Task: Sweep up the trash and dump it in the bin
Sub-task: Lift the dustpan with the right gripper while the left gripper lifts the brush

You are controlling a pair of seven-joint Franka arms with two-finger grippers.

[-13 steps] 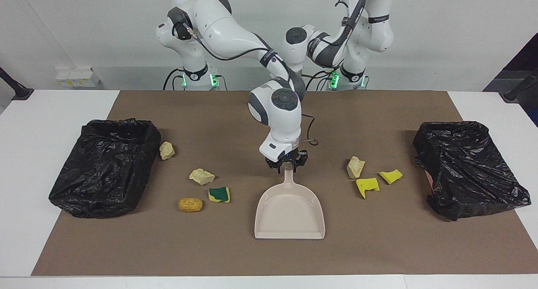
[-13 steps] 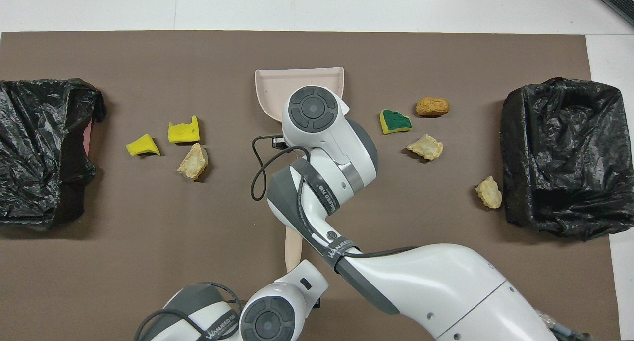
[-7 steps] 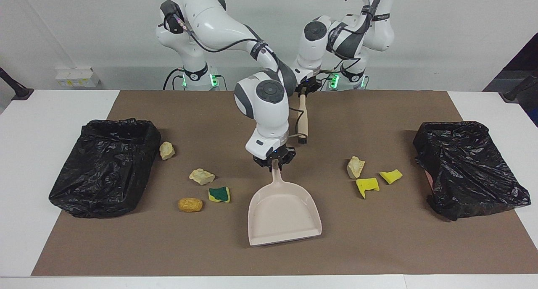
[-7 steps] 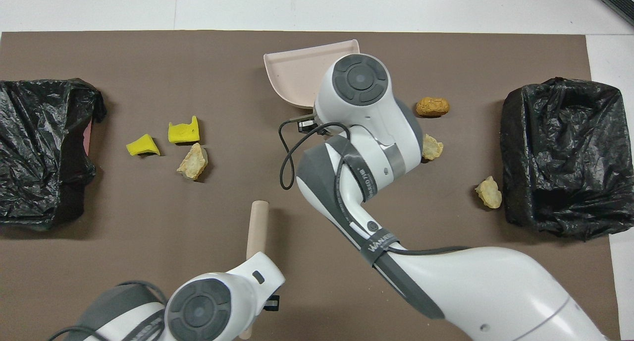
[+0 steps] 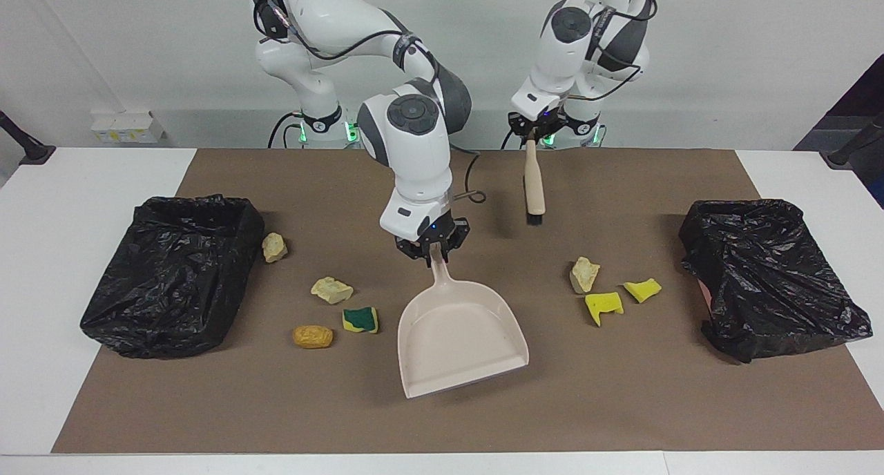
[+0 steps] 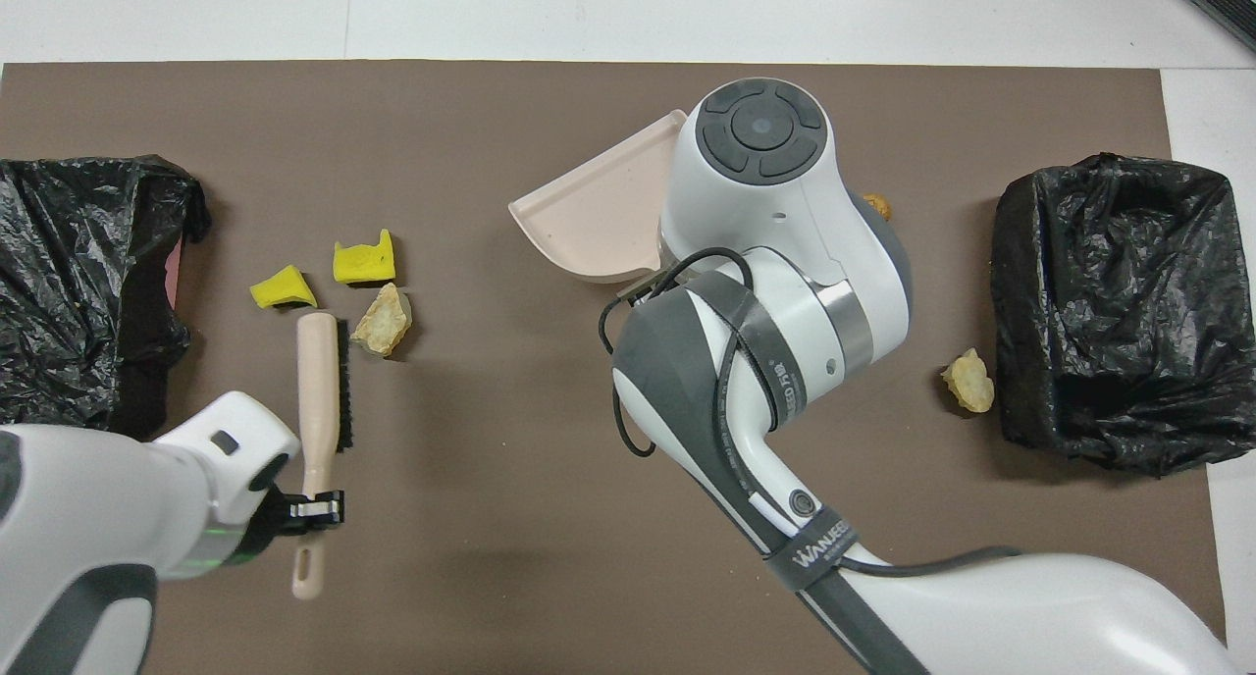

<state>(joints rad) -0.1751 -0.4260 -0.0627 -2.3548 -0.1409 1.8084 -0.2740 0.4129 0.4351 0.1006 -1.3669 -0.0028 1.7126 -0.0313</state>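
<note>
The light, soft trash (image 5: 586, 274) should push easily, with the right gripper (image 5: 429, 248) clamping the dustpan (image 5: 461, 337) and the left gripper (image 5: 532, 128) clamping the brush (image 5: 533, 183).

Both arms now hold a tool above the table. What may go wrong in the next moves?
The dustpan, held by its handle in the right gripper, hangs tilted; trash could slide out. The brush in the left gripper might flick the beige chunk or yellow sponge bits away.

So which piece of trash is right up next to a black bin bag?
The pale beige chunk beside the black bin bag at the right arm's end. It sits almost against the bag's side; every other scrap lies well apart from either bag.
</note>
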